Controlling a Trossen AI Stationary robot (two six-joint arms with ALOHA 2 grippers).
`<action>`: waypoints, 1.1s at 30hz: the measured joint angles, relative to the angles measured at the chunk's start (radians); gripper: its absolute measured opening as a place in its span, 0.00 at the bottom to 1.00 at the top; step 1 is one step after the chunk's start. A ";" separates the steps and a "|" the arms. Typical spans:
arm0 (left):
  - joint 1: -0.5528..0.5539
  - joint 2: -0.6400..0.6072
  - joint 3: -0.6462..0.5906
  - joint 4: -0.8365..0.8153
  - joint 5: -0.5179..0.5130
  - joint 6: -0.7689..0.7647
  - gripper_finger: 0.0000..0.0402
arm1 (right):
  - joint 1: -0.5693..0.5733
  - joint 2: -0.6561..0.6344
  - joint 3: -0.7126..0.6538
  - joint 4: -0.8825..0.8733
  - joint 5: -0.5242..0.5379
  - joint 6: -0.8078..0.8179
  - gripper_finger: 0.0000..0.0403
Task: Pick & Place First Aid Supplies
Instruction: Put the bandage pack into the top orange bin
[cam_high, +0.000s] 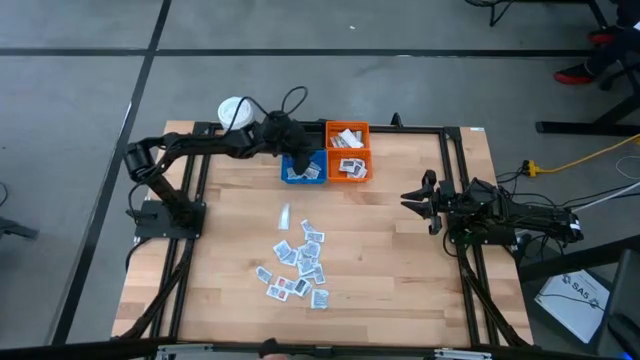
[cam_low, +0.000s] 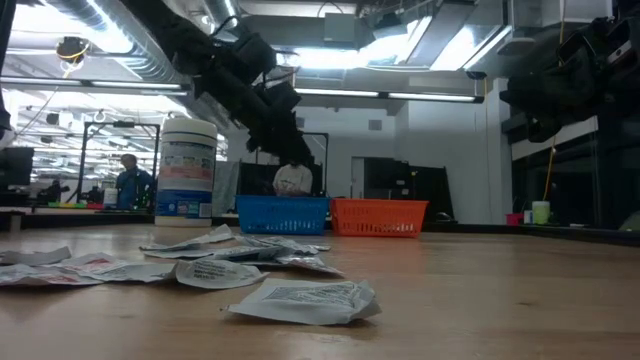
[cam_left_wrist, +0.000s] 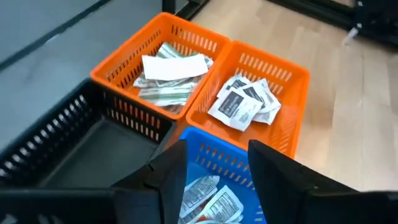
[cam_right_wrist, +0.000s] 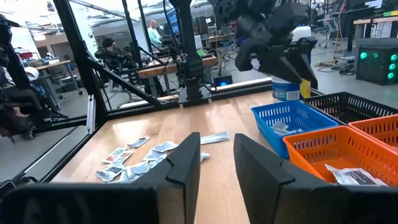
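1. Blue bin (cam_high: 302, 170) lies under the left claw (cam_high: 293, 150); sachets (cam_high: 298, 262) wait mid-desk (cam_high: 400, 260). The right claw (cam_high: 420, 200) idles nearby, fingers apart.
2. Left wrist view: fingers apart over sachets in the bin (cam_left_wrist: 211, 198), so the drop looks done; next, fetch another.

We take the blue bin (cam_high: 303, 168) as our landmark at the far side of the wooden table (cam_high: 400, 250). Touching it on the right stands one orange bin (cam_high: 350, 165), and a second orange bin (cam_high: 347, 134) sits just behind that one. A black bin (cam_left_wrist: 74, 155) sits directly behind the blue bin. Beyond it, at the table's far left edge, we see a white cylindrical tub (cam_high: 234, 111) standing upright. Well behind the blue bin, out in the room, we see a person (cam_low: 292, 178).
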 joint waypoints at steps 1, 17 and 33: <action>0.000 -0.001 0.008 -0.011 -0.005 0.020 0.41 | 0.000 0.000 0.000 0.000 0.000 0.000 0.25; -0.080 -0.007 0.129 -0.273 -0.032 0.299 0.39 | 0.000 0.000 0.000 0.000 0.000 0.000 0.25; -0.371 -0.089 0.129 -0.554 -0.124 0.376 0.37 | 0.000 0.000 0.000 0.000 0.000 0.000 0.25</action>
